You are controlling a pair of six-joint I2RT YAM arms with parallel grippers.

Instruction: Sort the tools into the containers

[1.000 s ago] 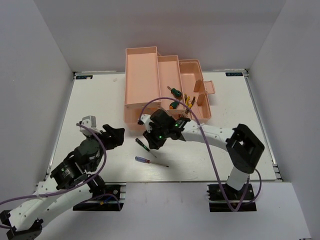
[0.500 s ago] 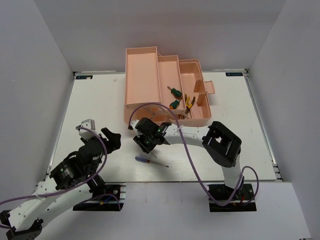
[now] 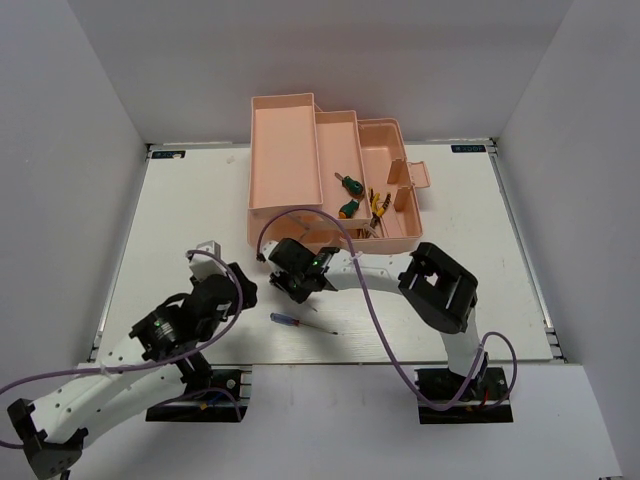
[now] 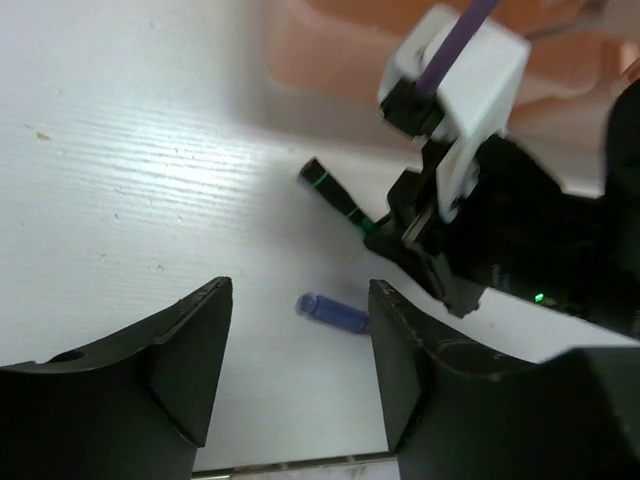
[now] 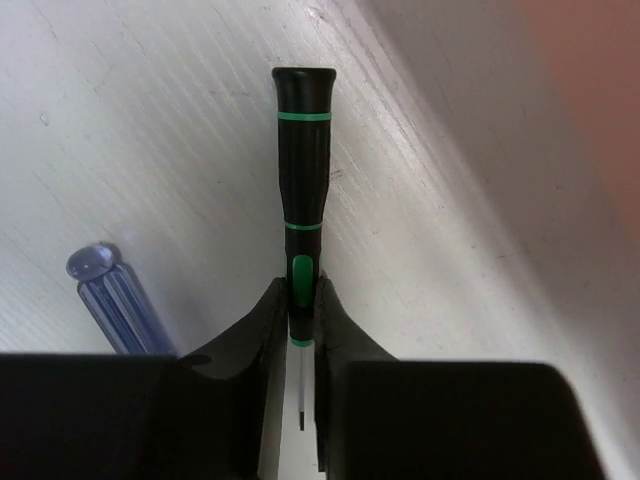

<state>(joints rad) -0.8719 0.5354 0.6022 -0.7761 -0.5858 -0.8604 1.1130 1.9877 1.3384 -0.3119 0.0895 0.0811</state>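
My left arm (image 3: 95, 390), right arm (image 3: 378, 273): white links, black joints. Purple cables (image 3: 374, 318) trail along both. Right gripper (image 5: 300, 295) black; green light (image 3: 313, 266) on its wrist.

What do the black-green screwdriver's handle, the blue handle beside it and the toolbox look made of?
Black-green screwdriver: matte black plastic or rubber, dull sheen, green rings. Blue handle: clear glossy plastic, fluted, light shows through. Toolbox: smooth salmon-pink plastic, likely moulded.

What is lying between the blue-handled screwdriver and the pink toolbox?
The right end effector, shut on the black-green screwdriver, as the top external view shows.
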